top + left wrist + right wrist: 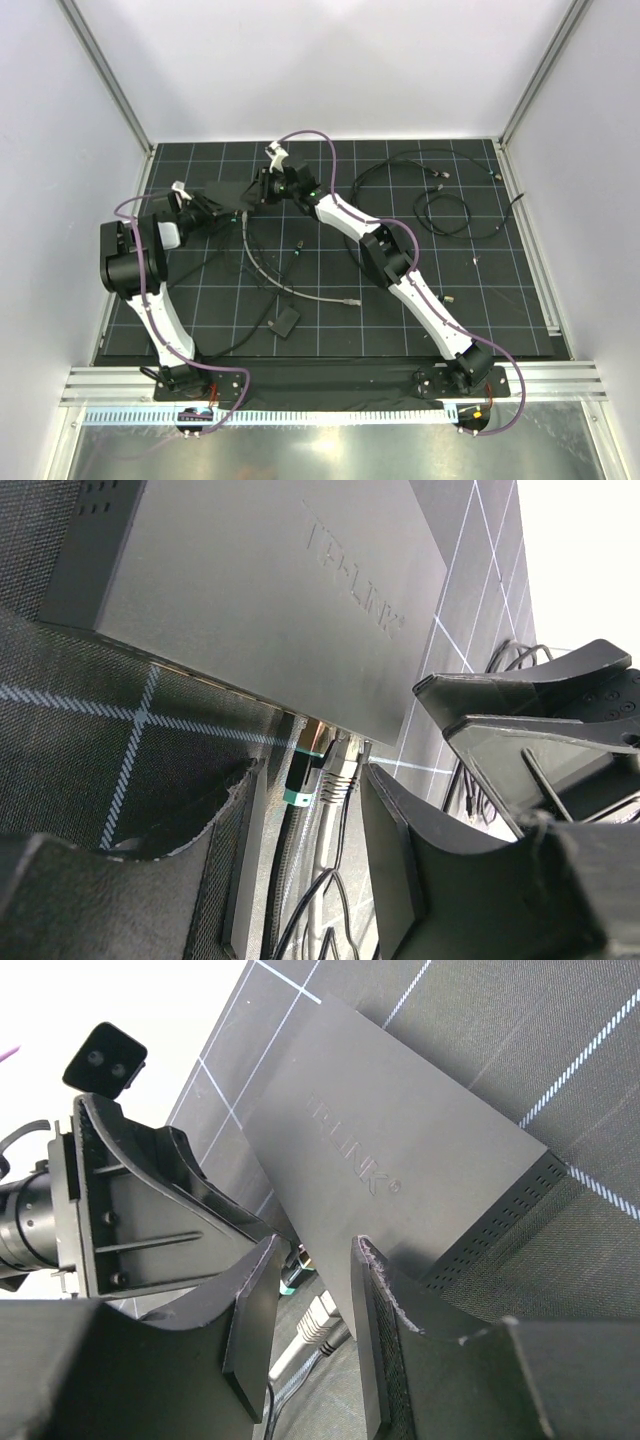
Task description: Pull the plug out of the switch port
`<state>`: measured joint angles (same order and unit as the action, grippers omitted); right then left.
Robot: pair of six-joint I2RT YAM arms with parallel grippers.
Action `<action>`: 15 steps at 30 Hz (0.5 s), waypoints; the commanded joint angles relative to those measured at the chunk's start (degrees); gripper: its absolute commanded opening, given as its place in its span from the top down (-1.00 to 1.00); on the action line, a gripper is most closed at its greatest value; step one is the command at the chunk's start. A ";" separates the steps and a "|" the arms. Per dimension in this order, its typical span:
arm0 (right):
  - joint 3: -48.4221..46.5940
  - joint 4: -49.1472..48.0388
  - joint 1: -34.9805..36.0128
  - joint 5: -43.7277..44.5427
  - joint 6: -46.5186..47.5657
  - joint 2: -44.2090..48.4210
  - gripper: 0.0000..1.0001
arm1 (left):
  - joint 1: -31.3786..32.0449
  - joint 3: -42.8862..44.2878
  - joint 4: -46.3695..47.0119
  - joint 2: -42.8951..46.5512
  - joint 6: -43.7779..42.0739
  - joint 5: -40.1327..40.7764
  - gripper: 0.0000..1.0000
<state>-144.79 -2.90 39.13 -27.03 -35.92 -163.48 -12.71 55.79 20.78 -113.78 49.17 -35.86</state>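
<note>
Top external view: we see the black gridded mat (480,300), and left of its centre, toward the back, the switch (400,1140) lies flat between the two arms' tips. The left gripper (312,778) stands part-open at the port edge, its fingers either side of two plugs, not closed on them. The right gripper (315,1252) straddles the switch's corner, jaws narrow; we cannot tell whether they pinch it. The grey plug (338,775) and the green-booted plug (298,780) sit in their ports.

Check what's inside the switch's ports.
Left wrist view: two plugs seated in the switch edge, a black plug with a green band and a light-grey plug. Port interiors are hidden behind them and the case's overhang.
</note>
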 commanded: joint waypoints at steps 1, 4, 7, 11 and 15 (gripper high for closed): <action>-3.13 -3.26 -0.20 -0.92 -1.17 -0.43 0.19 | 0.32 0.72 1.64 -1.80 -0.30 -0.70 0.07; -3.48 -3.34 -0.20 -0.92 -1.78 -0.79 0.20 | 0.40 0.99 1.29 -2.32 0.14 -0.36 0.09; -3.57 -3.52 -0.20 -0.92 -1.96 -0.88 0.21 | 0.49 1.69 -0.55 -3.12 0.23 -0.62 0.12; -3.74 -3.87 -0.20 -1.01 -2.40 -1.14 0.22 | 1.20 2.92 -2.58 -3.82 0.05 0.17 0.14; -3.74 -3.70 -0.20 -1.36 -2.31 -1.14 0.23 | 2.16 4.67 -4.86 -5.14 -0.47 0.87 0.15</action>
<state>-145.77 -3.70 39.09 -27.46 -37.74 -164.55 -11.49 59.07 20.32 -116.75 49.98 -37.04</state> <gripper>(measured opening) 0.389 0.426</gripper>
